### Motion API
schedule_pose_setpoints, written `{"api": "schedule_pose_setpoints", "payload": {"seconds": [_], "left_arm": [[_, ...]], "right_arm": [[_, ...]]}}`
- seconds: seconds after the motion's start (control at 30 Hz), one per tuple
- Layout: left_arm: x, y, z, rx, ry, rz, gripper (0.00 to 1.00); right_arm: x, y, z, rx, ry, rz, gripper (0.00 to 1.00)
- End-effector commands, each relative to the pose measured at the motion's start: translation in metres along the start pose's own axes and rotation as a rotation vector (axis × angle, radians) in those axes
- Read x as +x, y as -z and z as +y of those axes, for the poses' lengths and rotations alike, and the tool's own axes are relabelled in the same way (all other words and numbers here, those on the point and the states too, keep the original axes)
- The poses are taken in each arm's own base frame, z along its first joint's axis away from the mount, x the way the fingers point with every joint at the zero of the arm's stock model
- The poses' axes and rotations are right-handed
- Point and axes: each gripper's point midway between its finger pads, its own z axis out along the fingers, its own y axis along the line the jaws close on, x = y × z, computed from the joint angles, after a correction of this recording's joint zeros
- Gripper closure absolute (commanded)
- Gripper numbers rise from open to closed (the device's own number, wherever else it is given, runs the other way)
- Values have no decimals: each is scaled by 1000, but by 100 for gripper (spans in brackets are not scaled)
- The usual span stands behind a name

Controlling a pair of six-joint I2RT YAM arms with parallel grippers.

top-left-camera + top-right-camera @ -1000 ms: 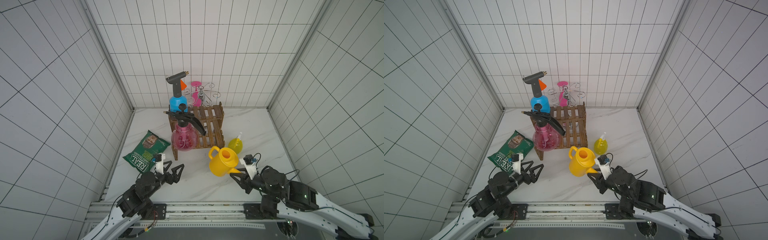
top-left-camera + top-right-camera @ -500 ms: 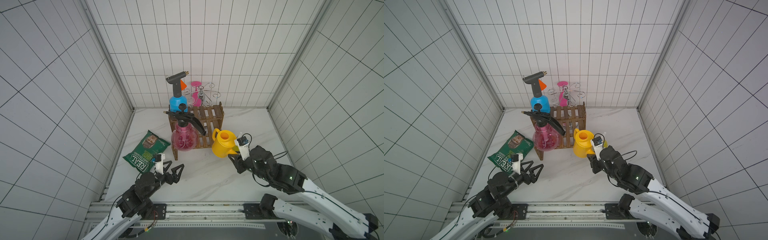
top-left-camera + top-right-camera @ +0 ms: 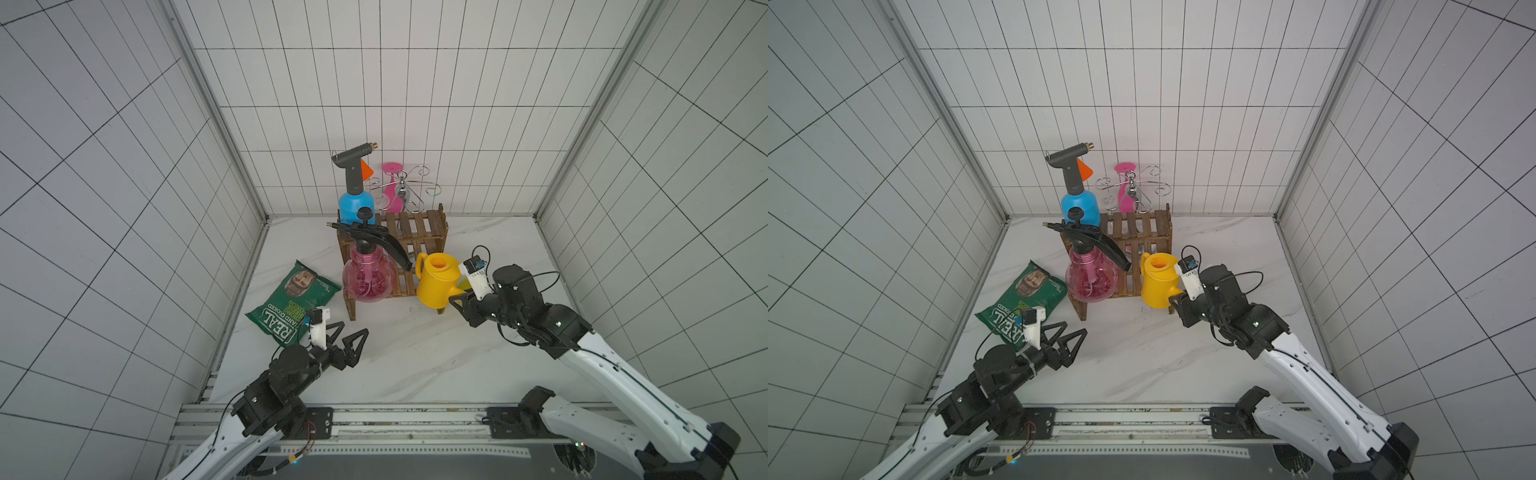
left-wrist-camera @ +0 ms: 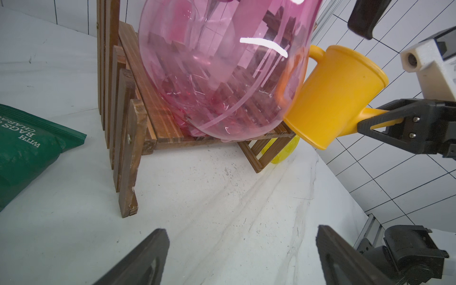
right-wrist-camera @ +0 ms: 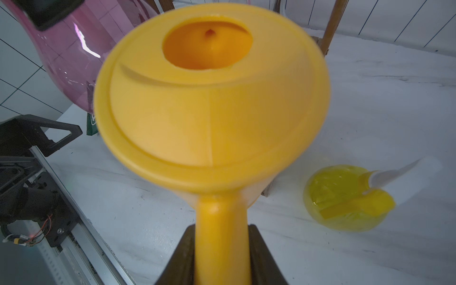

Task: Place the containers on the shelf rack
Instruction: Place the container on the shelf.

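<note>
The right gripper [image 5: 222, 246] was closed on the spout of the yellow watering can [image 3: 436, 286], holding it tilted just beside the lower step of the rack [image 3: 419, 226], near the pink sprayer [image 3: 369, 280]. The left gripper [image 3: 352, 329] hung wide open, empty, above the bench [image 3: 415, 361]. The can looked hollow, light and stiff; its smooth spout might swivel, the handle likely surer.

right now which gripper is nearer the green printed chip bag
Left. The open left gripper hovers beside the green printed chip bag; the right gripper, past the brown wooden rack, holds the yellow plastic watering can by its spout.
</note>
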Motion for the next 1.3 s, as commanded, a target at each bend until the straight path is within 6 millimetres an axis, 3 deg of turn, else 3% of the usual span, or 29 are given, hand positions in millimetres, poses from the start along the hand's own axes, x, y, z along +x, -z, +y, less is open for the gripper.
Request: {"api": "schedule_pose_setpoints", "payload": {"seconds": [0.0,0.37,0.67,1.07,1.27], "left_arm": [[-3,1,-3,14,-10,-11,5],[-3,2,-4,18,-11,-11,5],[-3,2,-4,19,-11,-12,5],[-3,1,-3,15,-11,-12,5],[-2,1,-3,14,-11,-11,5]], "right_arm": [[-34,0,10,-95,58,-76,100],[-36,-25,-2,-124,113,-9,95],[-33,-39,-15,-66,141,27,77],[-33,-37,-13,-65,148,14,50],[-34,-34,-15,-36,145,-1,49]]}}
